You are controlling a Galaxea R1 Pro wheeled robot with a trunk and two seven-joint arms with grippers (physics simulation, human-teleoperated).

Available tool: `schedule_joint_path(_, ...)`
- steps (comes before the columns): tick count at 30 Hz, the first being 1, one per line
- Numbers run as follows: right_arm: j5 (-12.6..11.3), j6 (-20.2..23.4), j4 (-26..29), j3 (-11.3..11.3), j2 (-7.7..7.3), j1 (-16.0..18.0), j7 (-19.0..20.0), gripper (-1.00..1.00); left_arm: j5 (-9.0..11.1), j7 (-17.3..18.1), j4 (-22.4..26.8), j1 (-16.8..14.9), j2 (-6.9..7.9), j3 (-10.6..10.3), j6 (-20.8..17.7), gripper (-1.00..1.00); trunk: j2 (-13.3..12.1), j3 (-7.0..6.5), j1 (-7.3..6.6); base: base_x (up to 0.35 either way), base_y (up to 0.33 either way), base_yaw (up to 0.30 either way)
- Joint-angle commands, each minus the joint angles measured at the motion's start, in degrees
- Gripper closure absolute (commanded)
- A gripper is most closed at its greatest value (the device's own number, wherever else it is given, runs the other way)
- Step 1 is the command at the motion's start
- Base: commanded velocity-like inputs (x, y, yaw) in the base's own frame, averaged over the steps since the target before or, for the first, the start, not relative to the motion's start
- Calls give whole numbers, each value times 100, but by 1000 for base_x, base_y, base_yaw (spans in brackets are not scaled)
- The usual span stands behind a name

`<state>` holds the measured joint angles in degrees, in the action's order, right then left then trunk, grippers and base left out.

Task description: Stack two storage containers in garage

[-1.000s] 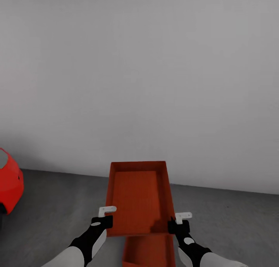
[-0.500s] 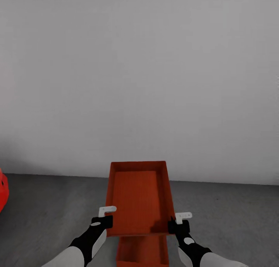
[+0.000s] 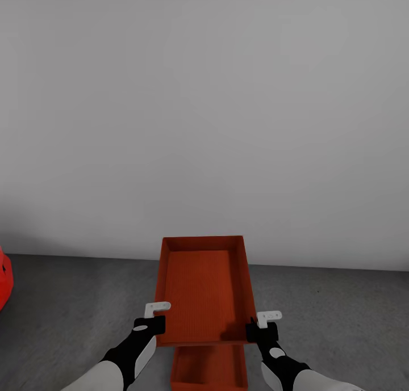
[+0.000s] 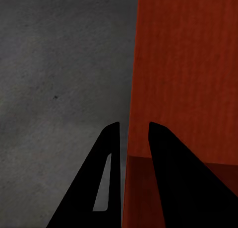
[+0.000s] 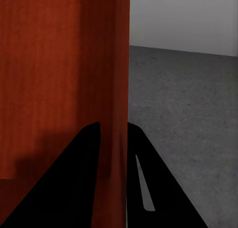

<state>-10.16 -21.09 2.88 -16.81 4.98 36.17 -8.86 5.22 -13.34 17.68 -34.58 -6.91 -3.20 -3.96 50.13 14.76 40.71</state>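
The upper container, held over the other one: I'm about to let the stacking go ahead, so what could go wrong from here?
1. The upper container is carried only by thin side walls, pinched by the left hand and right hand; it may tilt or slip.
2. The lower container on the concrete floor is mostly hidden beneath, so alignment is hard to judge; a release could land off-centre.
3. The wall is close ahead.
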Motion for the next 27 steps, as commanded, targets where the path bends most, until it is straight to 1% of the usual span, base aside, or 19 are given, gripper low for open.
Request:
schedule_joint_path(1,-186,-52,-16,152,-1,4,-89,100,-4,-63,25,-5,6,57,-36,100,6,8,1,0,0,0)
schedule_joint_path(6,-180,-53,-16,152,-6,4,-88,100,-4,-63,25,-5,6,57,-38,100,6,8,1,0,0,-1)
schedule_joint_path(10,-183,-51,-16,152,-1,4,-90,100,-4,-63,25,-5,6,57,-37,100,6,8,1,0,0,-83)
schedule_joint_path(25,-183,-53,-16,152,-2,4,-90,100,-4,-63,26,-5,6,57,-37,100,6,8,1,0,0,-214)
schedule_joint_path(27,-181,-53,-16,152,-3,4,-90,100,-4,-63,25,-5,6,57,-39,100,6,8,1,0,0,-117)
